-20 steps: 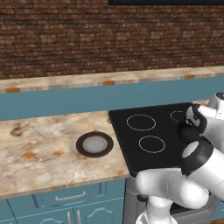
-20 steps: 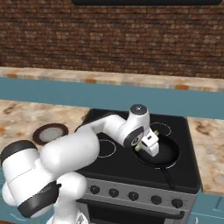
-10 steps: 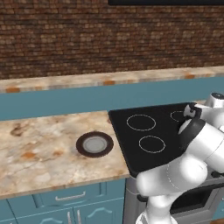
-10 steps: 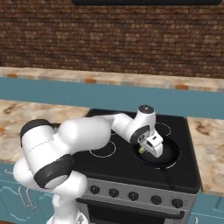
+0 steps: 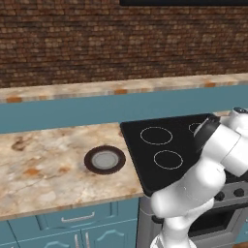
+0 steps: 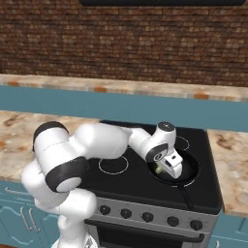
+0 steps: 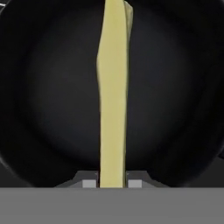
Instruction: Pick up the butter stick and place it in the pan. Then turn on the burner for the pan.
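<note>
Butter stick (image 7: 113, 92) sits between the two small light grey tips of the gripper (image 7: 113, 183), which are closed tight on its near end. From the hand camera, the stick runs straight away from the tips, and its long side lies across the way the hand looks. It lies roughly level over the pan (image 7: 48, 100), whose black floor lies right behind it on every side.

From the right base camera, the gripper (image 6: 170, 168) hangs low over the pan (image 6: 190, 167), which rests on the front right ring of the black cooktop (image 6: 133, 177), near its front edge. A bit of pale yellow shows at the fingers there. I can't be sure if the far end of the stick touches the pan floor yet; it looks close.

The next move is likely to let go, so the stick drops and lies flat inside the rim.
</note>
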{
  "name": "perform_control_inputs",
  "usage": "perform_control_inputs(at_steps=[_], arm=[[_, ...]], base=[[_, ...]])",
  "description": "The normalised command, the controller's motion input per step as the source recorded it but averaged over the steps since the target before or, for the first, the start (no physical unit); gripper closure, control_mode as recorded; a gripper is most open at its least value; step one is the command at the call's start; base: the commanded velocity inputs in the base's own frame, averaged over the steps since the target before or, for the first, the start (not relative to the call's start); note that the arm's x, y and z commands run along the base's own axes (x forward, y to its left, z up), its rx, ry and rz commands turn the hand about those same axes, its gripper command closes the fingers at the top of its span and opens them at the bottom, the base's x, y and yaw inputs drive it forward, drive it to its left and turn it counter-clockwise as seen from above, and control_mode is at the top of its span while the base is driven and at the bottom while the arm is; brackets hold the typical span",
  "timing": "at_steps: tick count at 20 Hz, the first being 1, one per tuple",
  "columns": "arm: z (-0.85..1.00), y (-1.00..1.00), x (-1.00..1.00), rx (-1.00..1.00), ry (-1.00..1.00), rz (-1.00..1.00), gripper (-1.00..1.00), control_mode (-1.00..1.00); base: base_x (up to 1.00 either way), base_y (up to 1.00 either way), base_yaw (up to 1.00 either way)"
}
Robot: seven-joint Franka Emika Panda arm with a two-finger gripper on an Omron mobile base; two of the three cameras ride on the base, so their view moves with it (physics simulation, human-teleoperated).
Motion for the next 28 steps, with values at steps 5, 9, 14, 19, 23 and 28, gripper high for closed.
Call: perform_control_inputs(at_steps=[5,9,14,19,23,28], arm=[[-0.09,-0.01,0.14,0.0,0.01,0.0,-1.0,-1.0],[0.0,-0.07,-0.12,0.01,-0.05,0.0,-1.0,-1.0],[0.24,0.12,-0.32,-0.02,-0.15,0.0,-1.0,-1.0],[0.37,0.49,-0.49,-0.1,-0.21,0.02,-1.0,-1.0],[0.1,0.66,-0.72,-0.15,-0.19,0.06,-1.0,-1.0],[0.0,0.62,-0.92,-0.16,-0.2,0.04,-1.0,-1.0]], base=[[0.0,0.0,0.0],[0.0,0.0,0.0],[0.0,0.0,0.0],[0.0,0.0,0.0],[0.0,0.0,0.0],[0.0,0.0,0.0]])
